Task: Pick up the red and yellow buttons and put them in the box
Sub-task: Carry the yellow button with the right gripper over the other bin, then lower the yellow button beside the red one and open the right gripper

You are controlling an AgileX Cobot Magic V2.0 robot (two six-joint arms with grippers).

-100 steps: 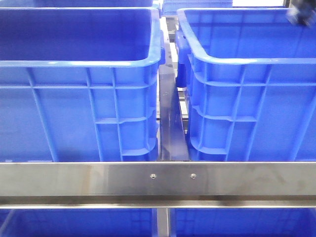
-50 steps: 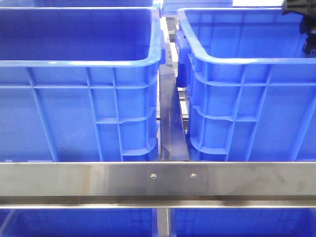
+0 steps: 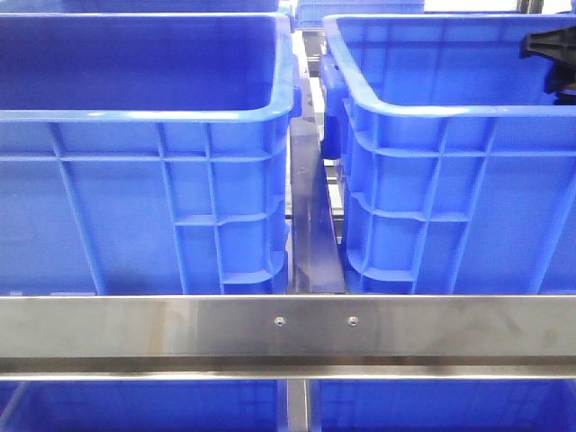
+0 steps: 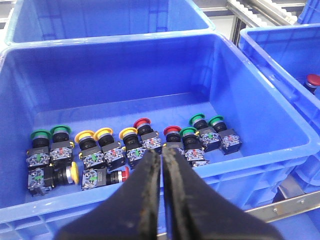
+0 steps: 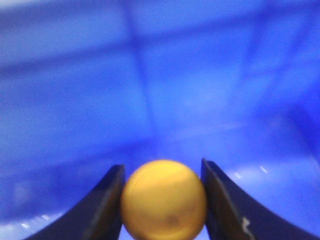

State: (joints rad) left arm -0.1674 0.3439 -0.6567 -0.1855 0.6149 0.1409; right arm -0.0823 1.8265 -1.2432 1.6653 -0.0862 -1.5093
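Left gripper is hanging over the left blue bin with jaws pressed together, gripping nothing. Below it, pushbuttons are lying in a row on the bin floor: green, yellow, red caps mixed. Right gripper is sitting inside the right blue bin, fingers clamping a yellow button; background is blurring out.

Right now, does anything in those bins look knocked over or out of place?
Mostly tidy: the buttons stand in a row in the bin, but a yellow one and a red one lie on their sides.
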